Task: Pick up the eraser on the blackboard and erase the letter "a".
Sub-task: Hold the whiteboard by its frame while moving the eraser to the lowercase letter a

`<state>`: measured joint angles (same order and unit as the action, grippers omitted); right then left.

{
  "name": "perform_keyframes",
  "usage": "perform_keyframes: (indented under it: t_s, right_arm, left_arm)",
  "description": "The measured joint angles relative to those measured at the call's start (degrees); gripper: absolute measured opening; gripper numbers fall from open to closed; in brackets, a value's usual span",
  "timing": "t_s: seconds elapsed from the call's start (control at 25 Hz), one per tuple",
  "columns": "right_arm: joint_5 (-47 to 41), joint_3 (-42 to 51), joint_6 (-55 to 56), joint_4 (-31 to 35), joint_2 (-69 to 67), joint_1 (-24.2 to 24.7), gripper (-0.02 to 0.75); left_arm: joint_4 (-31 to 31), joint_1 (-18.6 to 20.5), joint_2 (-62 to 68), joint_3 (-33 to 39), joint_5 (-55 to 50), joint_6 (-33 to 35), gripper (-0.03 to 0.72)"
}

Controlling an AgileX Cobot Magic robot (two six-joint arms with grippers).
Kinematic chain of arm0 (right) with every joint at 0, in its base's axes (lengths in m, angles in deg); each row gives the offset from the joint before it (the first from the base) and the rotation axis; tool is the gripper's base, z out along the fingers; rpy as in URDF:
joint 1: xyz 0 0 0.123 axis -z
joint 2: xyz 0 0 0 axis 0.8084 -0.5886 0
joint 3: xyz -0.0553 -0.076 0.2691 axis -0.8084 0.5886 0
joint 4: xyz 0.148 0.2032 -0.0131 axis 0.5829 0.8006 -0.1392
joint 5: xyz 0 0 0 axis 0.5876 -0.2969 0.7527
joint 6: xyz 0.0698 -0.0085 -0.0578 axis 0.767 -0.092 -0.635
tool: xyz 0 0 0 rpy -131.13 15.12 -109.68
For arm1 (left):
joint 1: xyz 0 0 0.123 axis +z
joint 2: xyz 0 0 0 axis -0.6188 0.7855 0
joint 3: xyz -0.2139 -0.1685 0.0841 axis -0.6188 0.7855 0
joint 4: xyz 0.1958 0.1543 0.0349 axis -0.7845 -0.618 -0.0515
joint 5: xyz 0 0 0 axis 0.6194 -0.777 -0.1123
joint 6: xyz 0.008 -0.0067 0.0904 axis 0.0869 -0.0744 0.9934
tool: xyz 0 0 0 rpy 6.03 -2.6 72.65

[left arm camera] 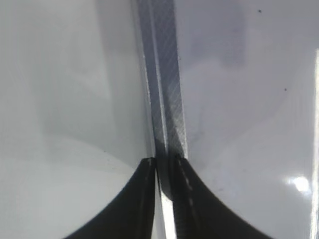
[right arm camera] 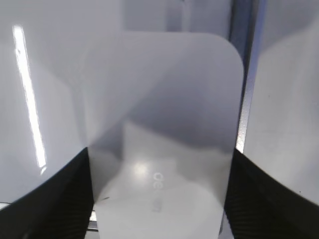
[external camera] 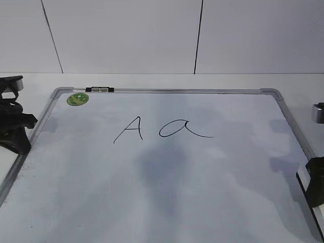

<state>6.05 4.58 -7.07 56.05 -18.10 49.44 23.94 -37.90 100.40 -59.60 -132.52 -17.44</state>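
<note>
The blackboard (external camera: pixel 177 91) is a white dry-erase board with a silver frame, lying flat. The handwritten cursive letter "a" (external camera: pixel 178 129) sits near its middle, to the right of an angular capital "A" (external camera: pixel 129 129). The eraser (right arm camera: pixel 164 114), a white rounded block with faint print, fills the right wrist view. My right gripper (right arm camera: pixel 159 199) has a finger against each of its long sides, at the board's right edge (external camera: pixel 316 186). My left gripper (external camera: pixel 17 135) is shut and empty over the board's left frame rail (left arm camera: pixel 162 74), its tips (left arm camera: pixel 167 162) nearly touching.
A green round sticker (external camera: pixel 77 98) is at the board's far left corner, with a small black clip (external camera: pixel 99 89) on the top frame. A white table surrounds the board and a white panelled wall stands behind it. A silver arm part (external camera: pixel 318 112) is at the right edge.
</note>
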Motion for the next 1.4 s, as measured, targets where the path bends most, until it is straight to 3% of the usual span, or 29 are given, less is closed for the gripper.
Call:
perform_keyframes:
  t_s: [0.4,0.72,0.84,1.08,1.4]
  right_arm:
    - [0.4,-1.1,-1.6,4.1,0.0,-0.1,0.568]
    - [-0.3,-9.0,-2.3,4.4,-1.4,-0.2,0.568]
    - [-1.1,-12.3,-2.3,3.9,-4.3,-2.7,0.568]
    - [-3.0,-22.7,-1.2,2.8,-14.1,-10.2,0.568]
    - [-8.4,-42.7,-0.9,1.1,-30.6,-12.6,0.568]
  left_arm:
    - [0.2,0.0,0.0,0.0,-0.1,0.0,0.064]
    - [0.4,0.0,0.0,-0.1,-0.2,0.0,0.064]
    - [0.4,0.0,0.0,-0.1,-0.2,0.0,0.064]
    - [0.5,0.0,0.0,-0.1,-0.3,0.0,0.063]
    - [0.5,0.0,0.0,-0.1,-0.3,0.0,0.063]
